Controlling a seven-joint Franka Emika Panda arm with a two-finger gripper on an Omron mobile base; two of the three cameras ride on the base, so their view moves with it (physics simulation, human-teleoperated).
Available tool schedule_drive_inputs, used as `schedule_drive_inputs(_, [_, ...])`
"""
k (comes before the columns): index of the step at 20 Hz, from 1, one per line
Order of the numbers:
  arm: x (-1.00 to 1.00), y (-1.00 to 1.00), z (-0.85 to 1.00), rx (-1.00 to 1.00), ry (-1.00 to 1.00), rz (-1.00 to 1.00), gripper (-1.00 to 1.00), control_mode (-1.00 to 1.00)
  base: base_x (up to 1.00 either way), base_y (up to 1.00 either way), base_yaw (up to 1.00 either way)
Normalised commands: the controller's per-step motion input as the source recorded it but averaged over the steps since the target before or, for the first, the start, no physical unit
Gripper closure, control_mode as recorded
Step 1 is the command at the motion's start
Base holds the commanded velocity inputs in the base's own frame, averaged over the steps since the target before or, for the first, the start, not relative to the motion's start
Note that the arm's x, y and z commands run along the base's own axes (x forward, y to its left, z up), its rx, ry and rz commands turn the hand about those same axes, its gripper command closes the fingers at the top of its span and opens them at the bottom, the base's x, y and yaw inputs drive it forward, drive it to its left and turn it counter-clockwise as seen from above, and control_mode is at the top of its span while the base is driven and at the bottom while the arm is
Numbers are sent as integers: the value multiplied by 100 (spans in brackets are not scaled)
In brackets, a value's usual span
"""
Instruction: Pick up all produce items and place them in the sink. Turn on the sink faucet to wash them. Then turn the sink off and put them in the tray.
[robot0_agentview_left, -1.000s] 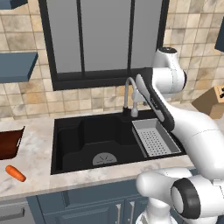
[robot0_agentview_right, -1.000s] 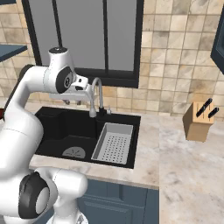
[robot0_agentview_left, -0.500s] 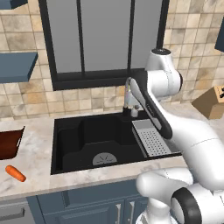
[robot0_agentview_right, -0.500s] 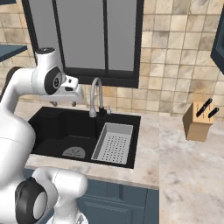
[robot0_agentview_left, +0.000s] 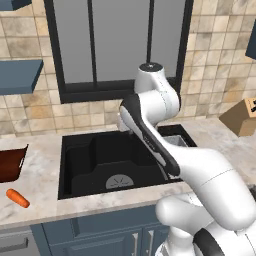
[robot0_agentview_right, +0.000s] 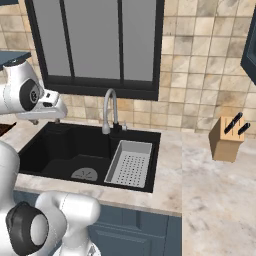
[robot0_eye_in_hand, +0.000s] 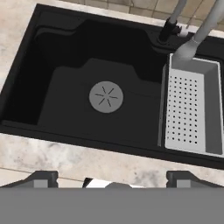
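Carrot (robot0_agentview_left: 17, 198) lies on the counter (robot0_agentview_left: 45, 205) left of the sink (robot0_agentview_left: 112, 167), near the tray (robot0_agentview_left: 11, 164), not in the basin. Our fingers (robot0_eye_in_hand: 43, 177) stand wide apart, holding nothing, above the sink's front edge. We judge the step as reaching for the carrot: swing left past the basin rim, align the fingers across the carrot's narrow width, descend squarely, then close.

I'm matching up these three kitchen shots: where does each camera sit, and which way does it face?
Left base view: behind the arm's left, facing the large black sink; white arm at lower right.
Right base view: behind its right, facing the slim silver gooseneck faucet; arm at left.
Hand view: on the hand, looking down into the basin; open gripper at bottom.
Shared: sink and round grey drain disc.
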Motion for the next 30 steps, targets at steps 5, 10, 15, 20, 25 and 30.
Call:
schedule_drive_inputs(5, [-10, 80, -21, -4, 5, 3, -100, -100, 0, 0, 0])
schedule_drive_inputs(10, [-2, 76, -24, -4, 9, 5, -100, -100, 0, 0, 0])
schedule_drive_inputs(15, [-16, 69, -24, -4, 8, 8, -100, -100, 0, 0, 0])
schedule_drive_inputs(20, [-22, 60, -31, -4, 7, 14, -100, -100, 0, 0, 0])
schedule_drive_inputs(25, [-9, 68, -36, -3, 7, 12, -100, -100, 0, 0, 0])
schedule_drive_inputs(30, [-6, 53, -28, 0, 6, 11, -100, -100, 0, 0, 0])
